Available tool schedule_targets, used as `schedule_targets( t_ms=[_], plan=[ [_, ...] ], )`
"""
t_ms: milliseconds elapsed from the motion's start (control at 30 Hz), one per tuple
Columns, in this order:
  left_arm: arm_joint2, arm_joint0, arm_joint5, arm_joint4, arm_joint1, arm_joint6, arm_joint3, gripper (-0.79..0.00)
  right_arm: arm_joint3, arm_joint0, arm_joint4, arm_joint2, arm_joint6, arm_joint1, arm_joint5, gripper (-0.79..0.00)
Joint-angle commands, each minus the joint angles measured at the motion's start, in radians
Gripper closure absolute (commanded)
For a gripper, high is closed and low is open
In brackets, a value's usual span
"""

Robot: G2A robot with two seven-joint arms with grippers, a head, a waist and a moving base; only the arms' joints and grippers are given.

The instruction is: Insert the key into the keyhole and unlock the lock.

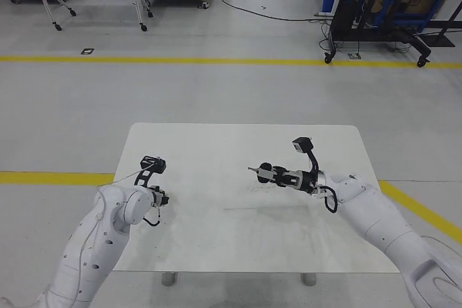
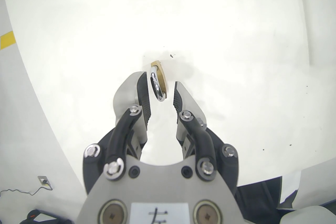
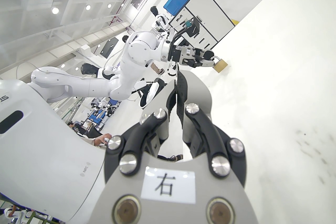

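Your right gripper (image 3: 180,78), pressed together on the small silver metal key (image 1: 251,169), aims the key's long axis across the white table (image 1: 215,239) toward the brass padlock with a silver shackle (image 3: 220,65), which stands well apart inside your spread left gripper (image 2: 160,80).

The padlock (image 2: 162,76) has its brass body largely masked by its own shackle (image 2: 155,83) in the left wrist view, and its keyhole face is turned away. In the top view it sits hidden beneath the left gripper (image 1: 160,198). Whether the shackle touches the nearer of the fingers (image 2: 143,89) cannot be determined. The key (image 1: 250,169) reads as a thin sliver projecting from the right gripper (image 1: 260,171), too small to tell its form. Its bow is buried between the pressed pads (image 3: 181,95). The table (image 1: 215,254) is cut off by the edges of both wrist views.
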Motion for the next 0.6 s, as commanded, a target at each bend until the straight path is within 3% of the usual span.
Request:
schedule_targets(
  t_ms=[0,200,233,267,567],
  plan=[
    [0.005,-0.005,0.006,0.013,-0.001,0.003,0.007,-0.191,0.0,0.0,0.0,0.0,0.0,0.0,0.0,0.0],
    [0.016,-0.014,0.017,0.01,-0.007,0.012,0.024,-0.16,0.0,0.0,0.0,0.0,0.0,0.0,0.0,0.0],
    [0.017,-0.015,0.018,0.009,-0.008,0.013,0.026,-0.114,0.0,0.0,0.0,0.0,0.0,0.0,0.0,0.0],
    [0.018,-0.016,0.022,0.01,-0.009,0.015,0.028,0.0,0.0,0.0,0.0,0.0,0.0,0.0,0.0,0.0],
    [0.037,-0.033,-0.006,0.026,-0.014,0.005,0.055,0.0,0.0,0.0,0.0,0.0,0.0,0.0,0.0,0.0]
  ],
)
